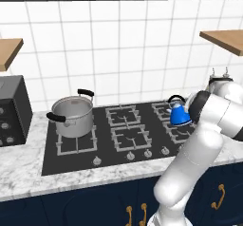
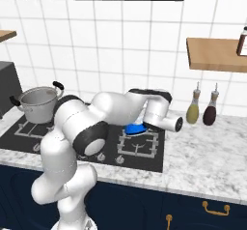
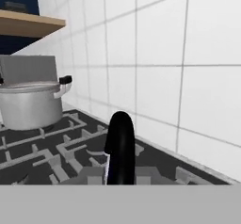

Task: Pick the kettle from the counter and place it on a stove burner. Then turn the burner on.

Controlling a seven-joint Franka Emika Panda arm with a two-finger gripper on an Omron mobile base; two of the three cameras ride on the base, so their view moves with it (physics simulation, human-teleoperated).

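Note:
The small blue kettle (image 1: 179, 115) sits tilted on the right rear stove burner (image 1: 162, 109) of the black cooktop (image 1: 71, 159). My arm bends over it from the right and hides most of it in the right base view, where a blue sliver of the kettle (image 2: 135, 129) shows under the forearm. In the hand view the kettle's arched black handle (image 3: 121, 143) rises dead centre, right at my gripper (image 3: 121, 175), which is shut on it. The marble counter (image 1: 23, 170) runs around the cooktop.
A large steel pot (image 1: 72, 116) sits on the left rear burner. Burner knobs (image 1: 130, 156) line the cooktop's front edge. Two bottles (image 2: 193, 110) stand on the counter at the right wall under a wooden shelf (image 2: 217, 54). A dark appliance (image 1: 12, 111) stands far left.

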